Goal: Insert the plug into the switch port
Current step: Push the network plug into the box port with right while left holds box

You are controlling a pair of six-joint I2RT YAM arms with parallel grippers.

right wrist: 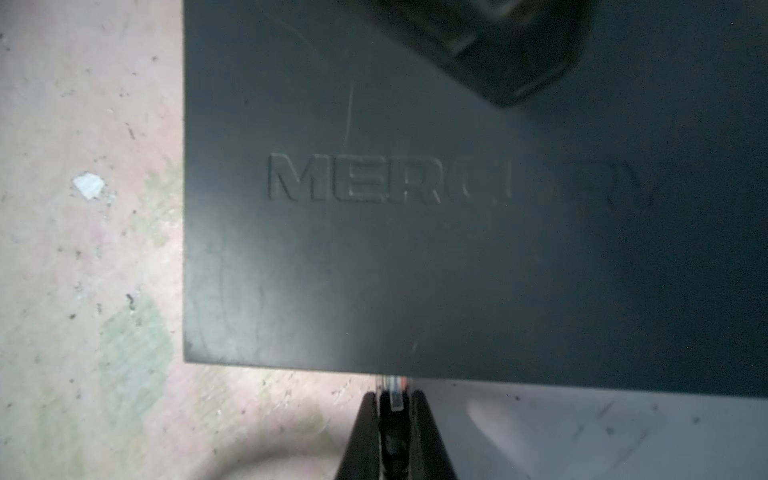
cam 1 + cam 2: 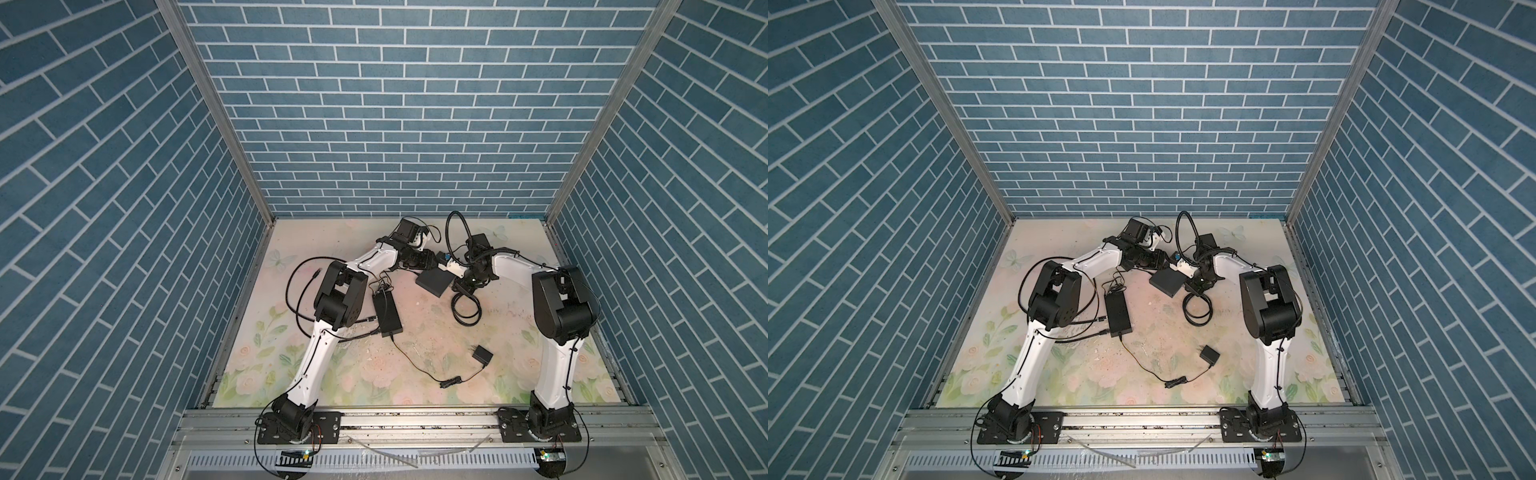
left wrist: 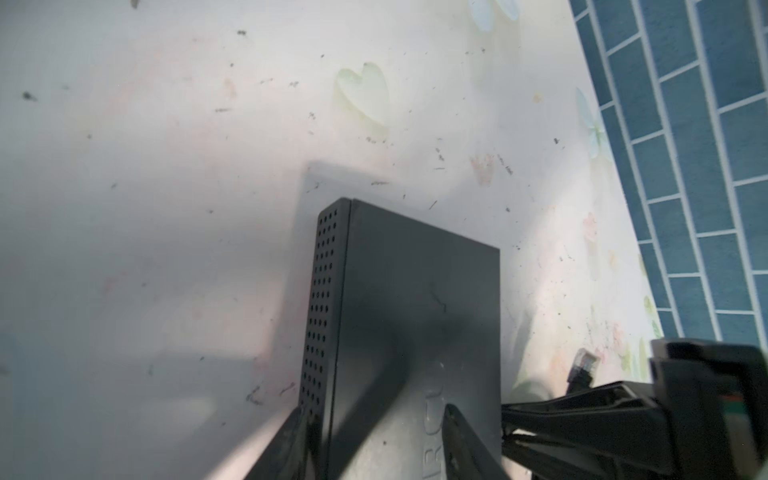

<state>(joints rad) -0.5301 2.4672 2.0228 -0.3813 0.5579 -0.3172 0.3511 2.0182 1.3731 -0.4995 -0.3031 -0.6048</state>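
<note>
Looking down from high at the front in both top views, far off, over the whole surface (image 2: 353,365). From each wrist, close to the shared switch (image 1: 415,249).

- The left arm (image 2: 322,365) and the right arm (image 2: 555,374) were built alike: glossy white shells on the long links, matte black at every joint.
- Bulky black motor housings (image 2: 338,299) formed the elbows, boxy and rounded at the corners.
- Thin black cables (image 2: 287,289) looped loose off the elbows and ran tied along the white shells.
- Each arm rose from a flat, bolted-down black base plate (image 2: 328,430).
- The left tool (image 3: 376,411) and the right tool (image 1: 394,395) ended in black, tapering fingers (image 3: 286,453).
</note>
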